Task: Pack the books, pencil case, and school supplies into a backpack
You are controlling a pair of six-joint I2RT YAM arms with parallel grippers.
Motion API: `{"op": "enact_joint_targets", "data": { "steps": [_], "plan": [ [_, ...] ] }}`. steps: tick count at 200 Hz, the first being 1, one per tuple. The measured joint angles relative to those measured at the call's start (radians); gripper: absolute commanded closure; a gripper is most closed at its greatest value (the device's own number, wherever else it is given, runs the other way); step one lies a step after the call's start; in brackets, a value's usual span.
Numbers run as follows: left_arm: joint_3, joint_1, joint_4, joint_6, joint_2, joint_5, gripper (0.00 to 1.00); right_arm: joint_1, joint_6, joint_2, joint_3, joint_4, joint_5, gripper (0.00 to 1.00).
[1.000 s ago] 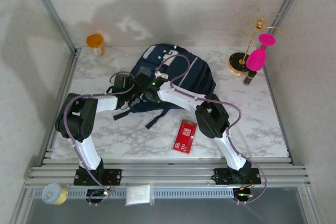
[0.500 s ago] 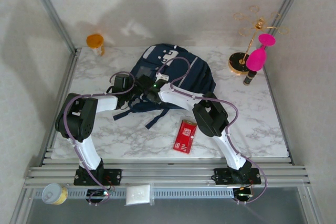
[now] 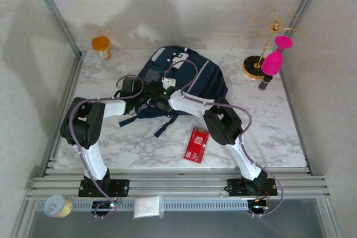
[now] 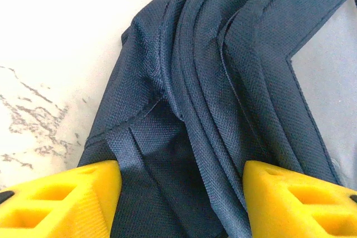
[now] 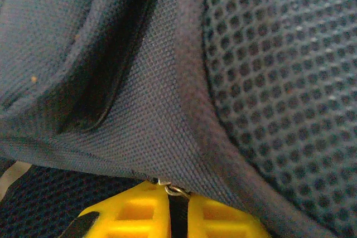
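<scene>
Pale marble surface [image 3: 139,143] carries the backpack [image 3: 209,79] at its centre-back. It lies flat, long axis roughly left-to-right, with white patches at the far side and loose straps trailing towards our bases. Our right pincer [image 5: 178,204] is all but closed on a small metal ring [image 5: 170,188] at the seam beside the mesh; we judge it the zip pull. Our left pincer [image 4: 182,185] stands open astride folded fabric, gripping nothing. To open the bag well, we should clamp that fabric first, then draw the ring along the seam, not upward. Our red packet [image 3: 196,144] lies nearer the front edge.
</scene>
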Motion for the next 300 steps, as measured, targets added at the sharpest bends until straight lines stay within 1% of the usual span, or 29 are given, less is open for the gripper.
{"op": "enact_joint_targets", "data": {
  "steps": [20,60,80,99,113,127,141,157,173,182,191,214,229,243,247,268,285,291,300],
  "plan": [
    [0.03,0.012,-0.011,0.004,0.023,0.001,0.39,0.0,0.002,-0.06,-0.065,-0.005,-0.015,0.99],
    [0.072,0.048,-0.039,0.026,0.046,0.016,0.39,-0.004,0.009,-0.249,-0.273,0.001,-0.073,1.0],
    [0.093,0.059,-0.07,0.04,0.048,0.027,0.39,-0.01,0.007,-0.305,-0.328,0.001,-0.089,1.0],
    [0.093,0.066,-0.079,0.05,0.044,0.052,0.39,-0.015,-0.015,-0.342,-0.37,0.034,-0.134,1.0],
    [0.062,0.073,-0.069,0.049,0.012,0.08,0.39,-0.016,-0.035,-0.364,-0.395,0.058,-0.17,1.0],
    [-0.013,0.068,-0.07,0.031,-0.07,0.093,0.39,-0.017,-0.052,-0.388,-0.415,0.072,-0.201,1.0],
    [-0.089,0.026,-0.08,-0.01,-0.169,0.107,0.39,-0.017,-0.061,-0.404,-0.422,0.084,-0.225,1.0],
    [-0.154,-0.076,-0.061,-0.09,-0.268,0.117,0.4,-0.02,-0.072,-0.414,-0.426,0.095,-0.235,1.0],
    [-0.201,-0.171,0.006,-0.174,-0.315,0.14,0.4,-0.023,-0.08,-0.419,-0.44,0.108,-0.245,1.0],
    [-0.208,-0.214,0.032,-0.225,-0.314,0.149,0.42,-0.023,-0.083,-0.421,-0.45,0.117,-0.251,1.0],
    [-0.205,-0.237,0.049,-0.259,-0.297,0.152,0.45,-0.024,-0.084,-0.423,-0.459,0.128,-0.254,1.0],
    [-0.168,-0.254,0.088,-0.331,-0.222,0.157,0.48,-0.026,-0.094,-0.432,-0.485,0.158,-0.26,1.0],
    [-0.145,-0.263,0.111,-0.372,-0.183,0.14,0.5,-0.025,-0.101,-0.438,-0.504,0.181,-0.262,1.0],
    [-0.119,-0.279,0.118,-0.399,-0.16,0.123,0.55,-0.026,-0.106,-0.441,-0.517,0.2,-0.273,1.0],
    [-0.111,-0.283,0.12,-0.4,-0.154,0.119,0.58,-0.026,-0.108,-0.441,-0.519,0.203,-0.276,1.0],
    [-0.08,-0.298,0.158,-0.44,-0.121,0.088,0.81,-0.027,-0.11,-0.441,-0.525,0.218,-0.28,1.0],
    [-0.073,-0.298,0.159,-0.458,-0.109,0.063,0.94,-0.027,-0.117,-0.441,-0.526,0.218,-0.277,1.0],
    [-0.071,-0.299,0.156,-0.461,-0.109,0.055,1.0,-0.027,-0.12,-0.441,-0.526,0.218,-0.275,1.0],
    [-0.064,-0.301,0.145,-0.451,-0.109,0.05,1.0,-0.027,-0.124,-0.441,-0.526,0.217,-0.27,1.0]
  ]
}}
